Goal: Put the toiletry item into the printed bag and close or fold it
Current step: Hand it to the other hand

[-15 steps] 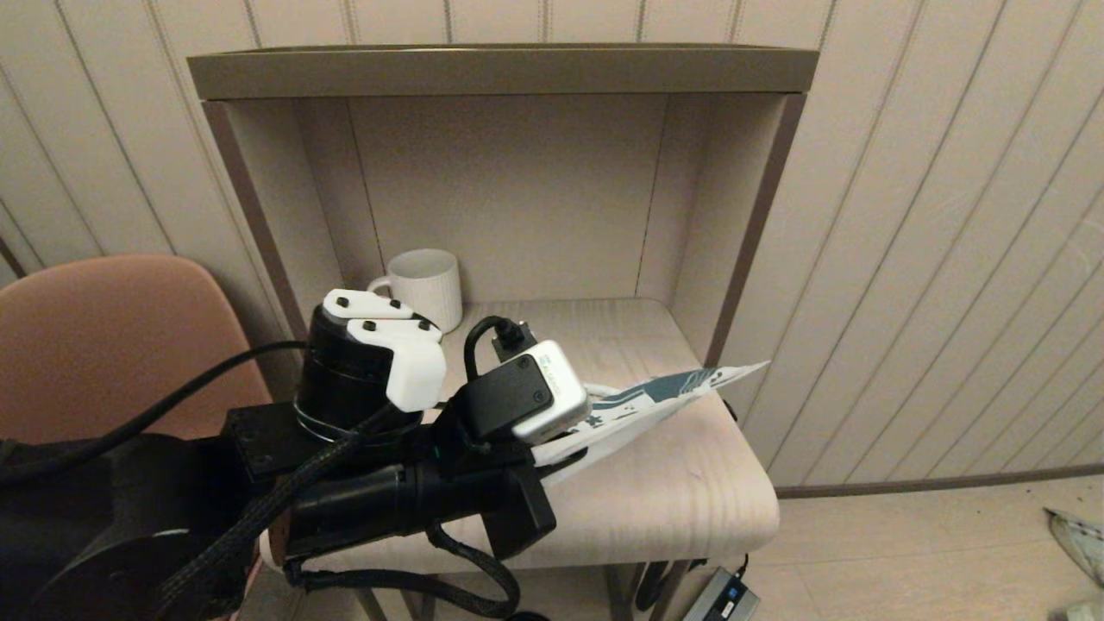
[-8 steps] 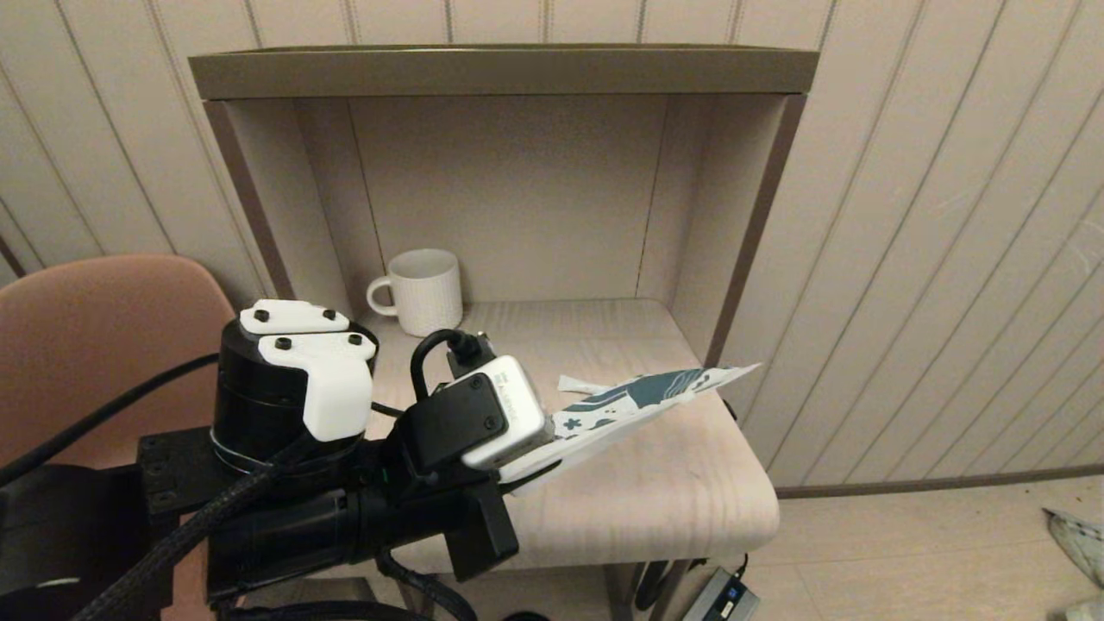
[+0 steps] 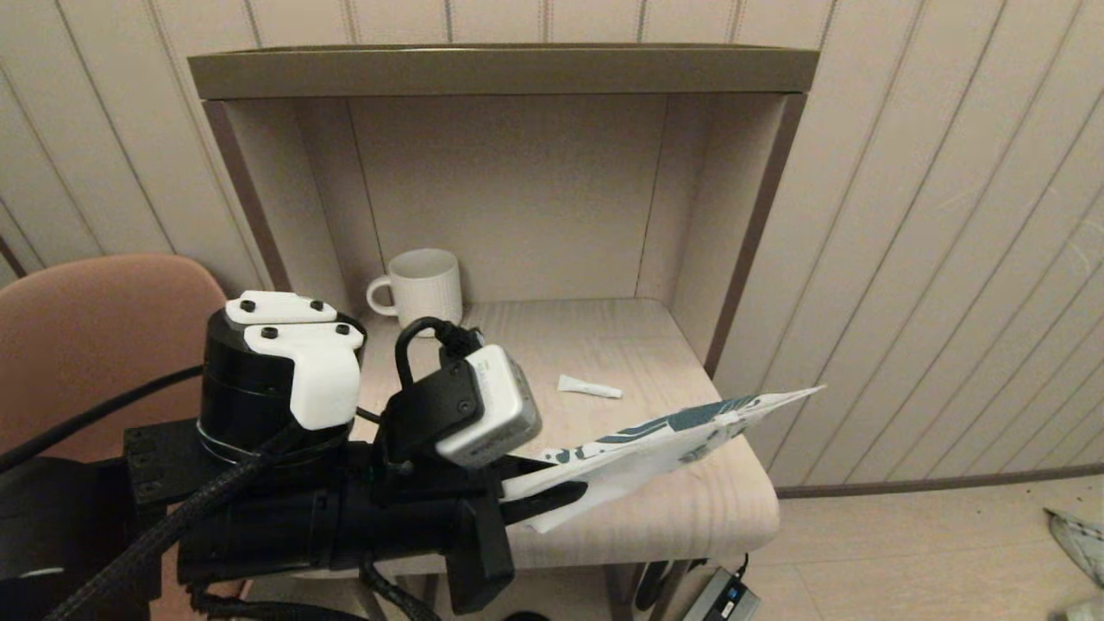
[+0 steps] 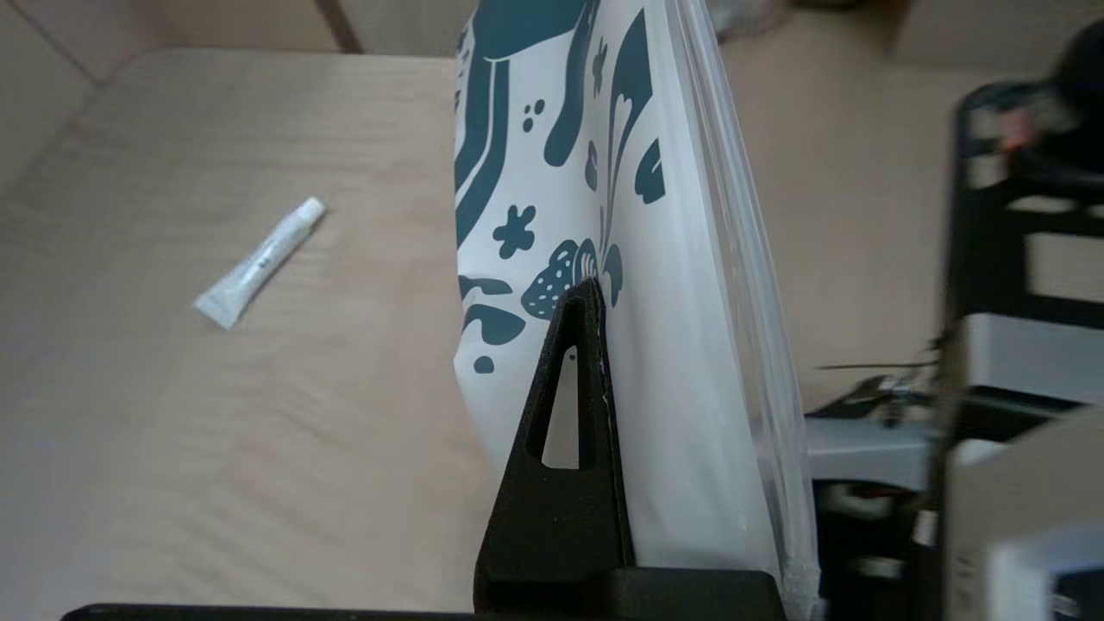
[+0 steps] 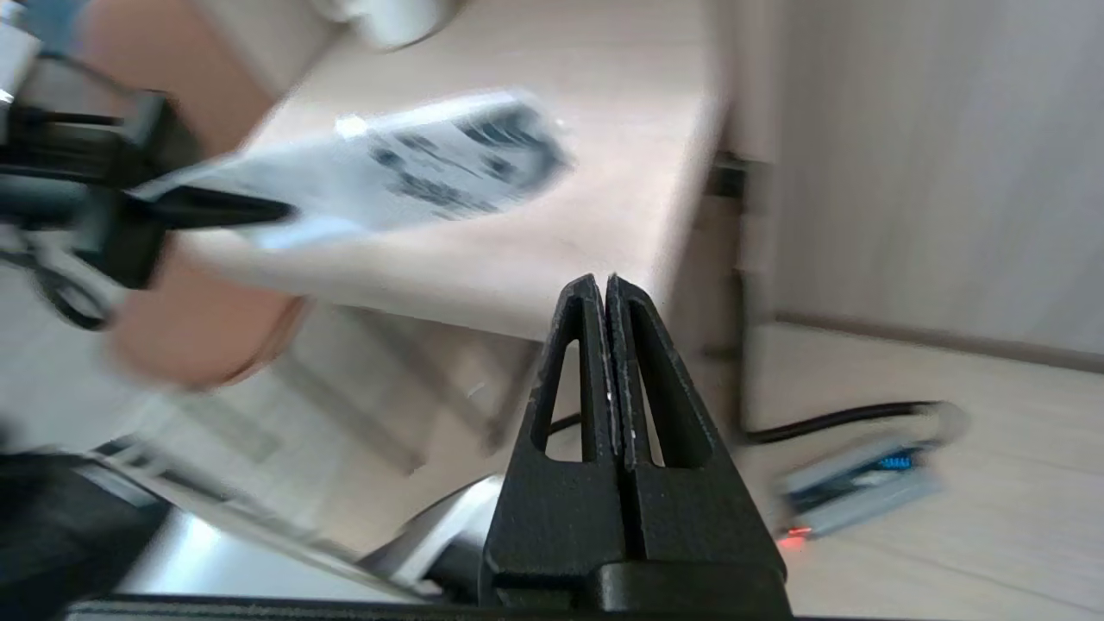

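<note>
My left gripper [image 3: 565,495] is shut on the plain end of the printed bag [image 3: 673,434], a thin white bag with teal leaf prints. It holds the bag flat in the air above the table's front right part, printed end pointing right past the edge. In the left wrist view one black finger [image 4: 569,414] lies against the bag [image 4: 681,328]. The toiletry item [image 3: 589,387], a tiny white tube, lies bare on the table behind the bag; the tube [image 4: 259,263] is apart from the bag. My right gripper [image 5: 604,285] is shut and empty, low in front of the table's right corner.
A white ribbed mug [image 3: 423,289] stands at the back left of the wooden table [image 3: 690,517], inside an open-fronted niche with side walls [image 3: 750,216]. A pink chair [image 3: 95,336] is at the left. A power adapter [image 3: 724,599] and cable lie on the floor.
My left arm has drawn back and to the left, then swung the bag's printed end right and down. The tube, hidden under the bag before, now shows on the table.
</note>
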Motion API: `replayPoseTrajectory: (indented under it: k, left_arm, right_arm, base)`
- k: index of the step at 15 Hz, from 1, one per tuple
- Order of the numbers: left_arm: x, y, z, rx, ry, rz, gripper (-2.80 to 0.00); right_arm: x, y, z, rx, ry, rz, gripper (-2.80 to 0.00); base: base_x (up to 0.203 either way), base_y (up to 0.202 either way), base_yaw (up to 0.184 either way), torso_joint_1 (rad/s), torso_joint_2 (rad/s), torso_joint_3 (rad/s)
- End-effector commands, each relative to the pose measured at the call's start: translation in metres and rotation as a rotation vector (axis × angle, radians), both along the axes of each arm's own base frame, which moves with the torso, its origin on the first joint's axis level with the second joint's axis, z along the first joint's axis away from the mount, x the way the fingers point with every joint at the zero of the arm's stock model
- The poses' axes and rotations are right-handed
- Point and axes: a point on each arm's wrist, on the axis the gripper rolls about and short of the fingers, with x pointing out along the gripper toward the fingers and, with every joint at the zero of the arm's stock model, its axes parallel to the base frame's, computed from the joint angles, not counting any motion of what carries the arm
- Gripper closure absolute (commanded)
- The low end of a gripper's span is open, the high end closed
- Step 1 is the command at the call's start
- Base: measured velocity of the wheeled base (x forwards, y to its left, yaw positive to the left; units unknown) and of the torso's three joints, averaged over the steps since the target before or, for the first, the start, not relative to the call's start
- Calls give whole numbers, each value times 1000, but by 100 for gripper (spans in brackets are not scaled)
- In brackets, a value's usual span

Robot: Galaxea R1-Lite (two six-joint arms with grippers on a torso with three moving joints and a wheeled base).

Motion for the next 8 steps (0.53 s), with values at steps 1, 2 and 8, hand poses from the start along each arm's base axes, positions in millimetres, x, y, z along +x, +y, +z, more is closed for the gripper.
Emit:
replayPoseTrajectory:
  k: [1, 2, 8]
  left_arm:
    - [5, 12, 6, -20, 43, -38, 0]
    - [6, 17, 9, -14, 94, -67, 0]
    - [40, 43, 19, -56, 239, -143, 0]
  right_arm:
    - [68, 21, 3, -20, 169, 92, 0]
    - [88, 27, 5, -8, 194, 168, 0]
    - [187, 13, 44, 96, 160, 511, 0]
  base:
    - [0, 0, 0, 0, 0, 0]
    - [0, 0, 0, 0, 0, 0]
    - [0, 0, 0, 0, 0, 0]
